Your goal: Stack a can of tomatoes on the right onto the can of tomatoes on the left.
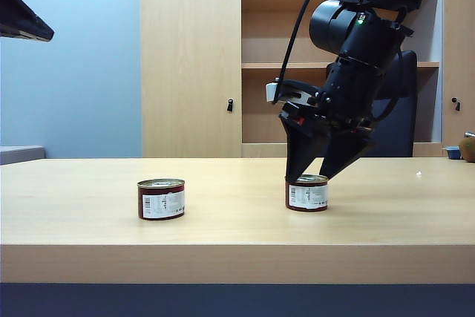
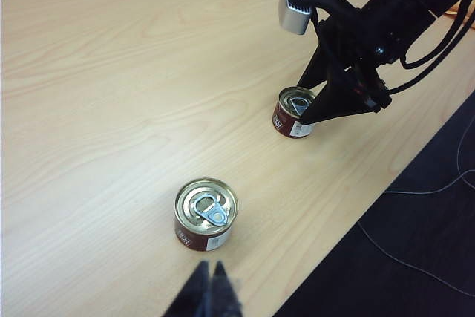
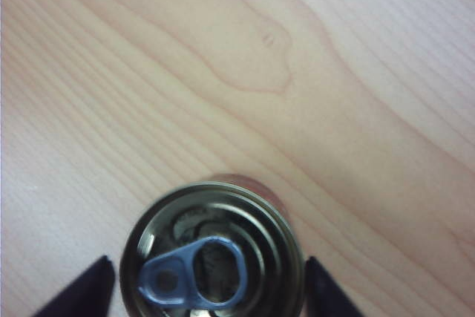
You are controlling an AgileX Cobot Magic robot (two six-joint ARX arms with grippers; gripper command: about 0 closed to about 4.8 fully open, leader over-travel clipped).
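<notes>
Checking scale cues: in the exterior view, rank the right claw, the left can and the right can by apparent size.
1. right claw, open around the right can.
2. left can and right can: alike, unranked.

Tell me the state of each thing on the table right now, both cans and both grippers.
Right can: upright on the table, lid sealed, not lifted.
Left can: upright, sealed, standing alone.
Right gripper: open, a finger at either side of the right can's top, no grip visible.
Left gripper: tips close together, raised above the table near the left can, holding nothing.
Table: carries both cans, set apart.
</notes>
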